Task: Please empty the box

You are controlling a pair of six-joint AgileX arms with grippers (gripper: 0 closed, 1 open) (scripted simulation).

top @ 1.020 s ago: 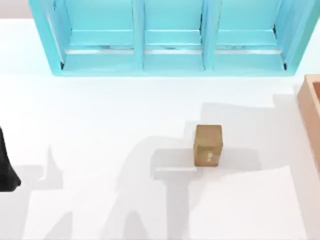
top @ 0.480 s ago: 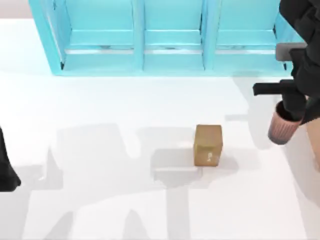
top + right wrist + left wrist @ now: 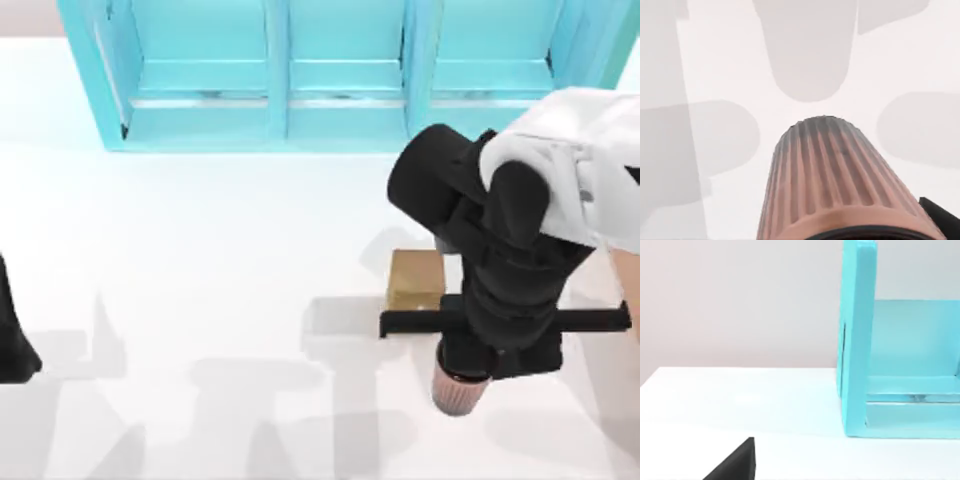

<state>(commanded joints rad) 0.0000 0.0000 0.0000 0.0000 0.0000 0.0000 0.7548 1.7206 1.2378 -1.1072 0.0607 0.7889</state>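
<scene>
Right gripper [image 3: 465,372] clamped on the ribbed pink cup [image 3: 832,175], rim end up, carrying it over the bench [image 3: 200,260] just beside the small brown cube [image 3: 415,280], the box's [image 3: 628,270] edge at far right; cup looks light, rigid, ridges aiding grip; left arm parked at left edge.

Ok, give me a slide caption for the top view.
Right gripper carries a ribbed pink cup over the table beside the small brown cube.
</scene>
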